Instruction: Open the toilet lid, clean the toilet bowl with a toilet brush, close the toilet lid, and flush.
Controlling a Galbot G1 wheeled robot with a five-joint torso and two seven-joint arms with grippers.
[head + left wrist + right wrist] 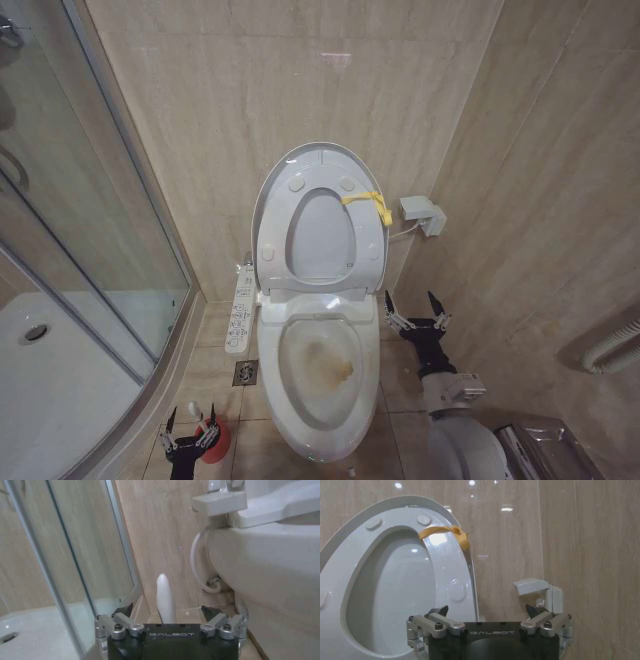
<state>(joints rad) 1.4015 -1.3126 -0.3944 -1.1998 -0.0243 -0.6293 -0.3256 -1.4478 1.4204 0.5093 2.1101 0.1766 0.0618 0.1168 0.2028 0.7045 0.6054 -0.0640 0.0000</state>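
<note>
The glossy white plastic toilet lid [318, 160] stands upright against the beige stone-look tiled wall, with the oval seat ring [320, 235] raised flat against it; a yellow strap [368, 204] is looped round the ring's upper right side, and small round bumpers dot the ring's face. Below, the white ceramic toilet bowl [322, 365] lies open, a smooth oval with a brownish-yellow stain spread across its inner floor.

Low on the left, beside the curved glass shower door [90, 230], the left hand [191, 425] hovers over a small round red holder cup [216, 445]. Its metal fingers are spread wide and grip nothing; in the left wrist view the slim, rounded white handle of the toilet brush [165, 600] rises between them without touching either.

The right hand [417, 308] hangs right of the bowl near the wall, fingers equally wide apart and empty, just below a small white box [423, 214] fixed to the tiles.
</note>
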